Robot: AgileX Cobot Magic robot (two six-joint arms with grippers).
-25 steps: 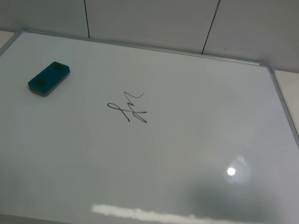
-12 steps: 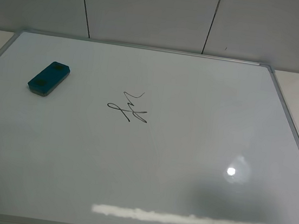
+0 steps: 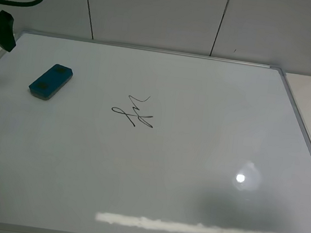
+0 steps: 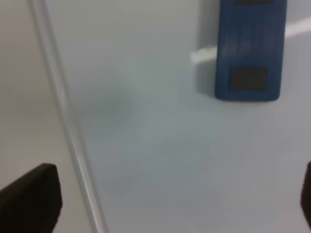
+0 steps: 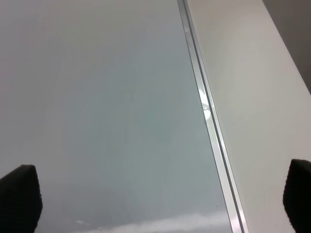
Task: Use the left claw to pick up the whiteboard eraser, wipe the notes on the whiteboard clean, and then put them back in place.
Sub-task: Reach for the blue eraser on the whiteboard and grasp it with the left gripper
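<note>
The left claw (image 3: 0, 24) has just entered at the far-left corner of the whiteboard (image 3: 210, 129). A second ago the exterior view showed no arm at all, and half a second ago only a loop of its cable. Its fingers (image 4: 30, 199) stand wide apart with nothing between them, so it is open and empty. This looks like the approach, with the pick-up not yet begun. The whiteboard eraser (image 3: 51, 81) has not moved. It lies flat on the board near the left edge, a short way from the claw and untouched. In the left wrist view it sits ahead of the fingers and off toward one of them, while the silver frame (image 4: 63, 111) runs close past the other, so the claw likely needs to shift inboard before it descends. The notes (image 3: 133, 112) are unwiped, well apart from the eraser, with bare board between for the sweep. The right gripper (image 5: 155, 199) hangs spread and empty over the board's right edge, far from the work.
</note>
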